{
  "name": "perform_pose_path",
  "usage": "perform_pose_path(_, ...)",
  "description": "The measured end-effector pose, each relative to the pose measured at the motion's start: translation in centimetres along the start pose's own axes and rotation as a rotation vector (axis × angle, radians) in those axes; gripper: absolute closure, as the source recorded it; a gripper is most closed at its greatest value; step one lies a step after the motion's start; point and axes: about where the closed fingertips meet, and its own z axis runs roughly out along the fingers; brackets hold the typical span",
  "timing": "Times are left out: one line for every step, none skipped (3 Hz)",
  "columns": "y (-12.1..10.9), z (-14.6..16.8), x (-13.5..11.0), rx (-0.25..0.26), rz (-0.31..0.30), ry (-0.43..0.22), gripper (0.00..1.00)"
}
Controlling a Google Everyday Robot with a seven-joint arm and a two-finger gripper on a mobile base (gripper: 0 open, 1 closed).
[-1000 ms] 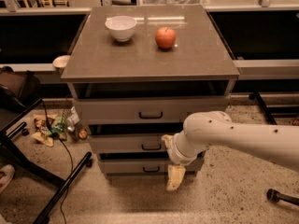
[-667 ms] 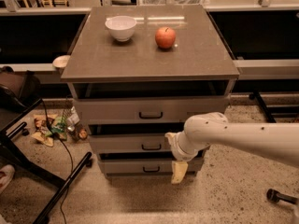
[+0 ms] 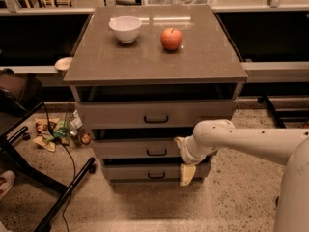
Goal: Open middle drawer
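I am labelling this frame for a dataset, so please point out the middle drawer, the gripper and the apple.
middle drawer (image 3: 137, 149): camera view, its flat front, left of centre.
gripper (image 3: 184, 159): camera view, its middle, in front of the middle drawer's right end.
apple (image 3: 171, 38): camera view, middle of the fruit.

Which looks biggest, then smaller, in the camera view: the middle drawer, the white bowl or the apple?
1. middle drawer, widest by far.
2. white bowl.
3. apple, slightly smaller than the bowl; both sit farther back, so real sizes are unsure.
The end effector is low, before the drawers' right side.
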Motion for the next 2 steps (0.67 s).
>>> perform_pose_path(-1.1, 1.3, 1.8, 0.025, -0.038, 0.05, 0.0)
perform_pose_path(-2.9, 2.8, 4.1, 0.061, -0.089, 0.076, 0.0)
